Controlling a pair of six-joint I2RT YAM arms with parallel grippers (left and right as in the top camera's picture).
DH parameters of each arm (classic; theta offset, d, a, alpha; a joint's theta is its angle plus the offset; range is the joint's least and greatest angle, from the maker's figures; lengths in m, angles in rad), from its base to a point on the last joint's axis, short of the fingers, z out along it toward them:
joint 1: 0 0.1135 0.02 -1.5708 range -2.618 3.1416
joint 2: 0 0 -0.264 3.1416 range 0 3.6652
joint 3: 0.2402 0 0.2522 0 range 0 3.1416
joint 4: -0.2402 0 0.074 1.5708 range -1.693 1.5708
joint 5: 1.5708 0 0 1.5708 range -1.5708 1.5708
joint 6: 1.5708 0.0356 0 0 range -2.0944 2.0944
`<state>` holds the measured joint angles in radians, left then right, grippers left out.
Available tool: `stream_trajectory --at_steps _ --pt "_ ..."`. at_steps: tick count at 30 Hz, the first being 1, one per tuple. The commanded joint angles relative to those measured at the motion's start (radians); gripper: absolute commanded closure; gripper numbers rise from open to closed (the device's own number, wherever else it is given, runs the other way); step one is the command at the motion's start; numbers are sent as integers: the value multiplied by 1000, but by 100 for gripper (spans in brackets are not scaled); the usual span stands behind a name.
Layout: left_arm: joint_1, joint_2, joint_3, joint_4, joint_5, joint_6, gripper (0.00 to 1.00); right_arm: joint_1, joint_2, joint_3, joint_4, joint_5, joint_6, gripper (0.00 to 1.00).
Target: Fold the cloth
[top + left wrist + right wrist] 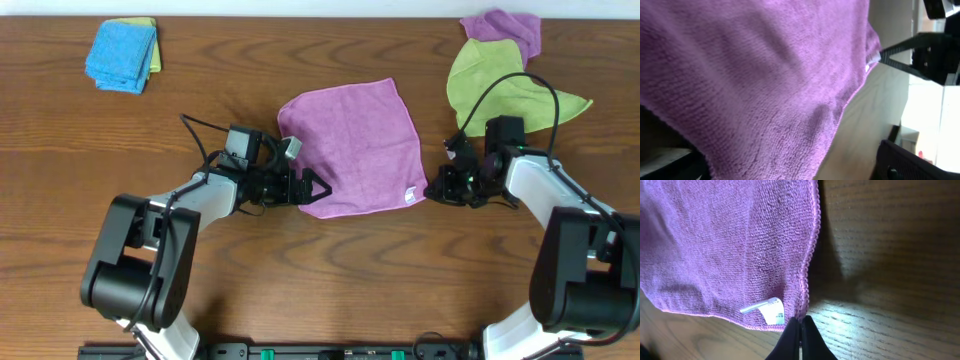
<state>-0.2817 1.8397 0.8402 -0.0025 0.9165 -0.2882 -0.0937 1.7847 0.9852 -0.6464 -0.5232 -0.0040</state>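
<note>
Cloth: the lilac cloth (350,145) lies spread flat at mid-bench as a tilted square, one corner reaching toward the far edge.
Tag: a small white tag (767,309) sits at the cloth's near-right corner, just inside the hem.
Right gripper: the right gripper (800,321) is low at the tagged corner. Its two dark fingers are pressed together with no gap, and the hem runs straight into their tips, so it is pinching the corner just beside the tag.
Left gripper: the left gripper (322,189) is at the cloth's near-left edge, its fingers overlapping the fabric. The tips are wide apart. Its own camera is filled with purple pile that hides the fingers, but it is open, not clamped on the cloth.
Arms: both reach in from the near edge, one on each side of the cloth, wrists turned inward toward each other.
Far-left corner: a folded blue cloth (120,55) rests on a yellow-green one.
Far-right corner: a lime-green cloth (495,85) lies crumpled, with a second purple cloth (505,30) partly under it against the far edge. Both are well apart from the spread cloth.
Bench: dark wood-grain top (300,270), bare around the cloth.
</note>
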Motion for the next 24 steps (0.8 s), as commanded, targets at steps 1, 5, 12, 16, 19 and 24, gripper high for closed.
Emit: stream_trajectory --at_steps 1,5,12,16,19,24 --pt "-3 55 -34 -39 26 -13 5 9 -21 39 0 -4 2 99" --pt "-3 55 -34 -103 65 -11 5 9 -21 50 0 -3 2 99" --pt "1 55 -34 -151 106 -4 3 9 -21 51 0 3 -5 99" --pt "1 55 -34 -150 148 -4 5 9 -21 51 0 3 -12 99" --pt "1 55 -34 -159 159 -4 8 9 -21 51 0 9 -12 99" --pt "1 55 -34 -176 158 -4 21 9 -21 51 0 23 -12 99"
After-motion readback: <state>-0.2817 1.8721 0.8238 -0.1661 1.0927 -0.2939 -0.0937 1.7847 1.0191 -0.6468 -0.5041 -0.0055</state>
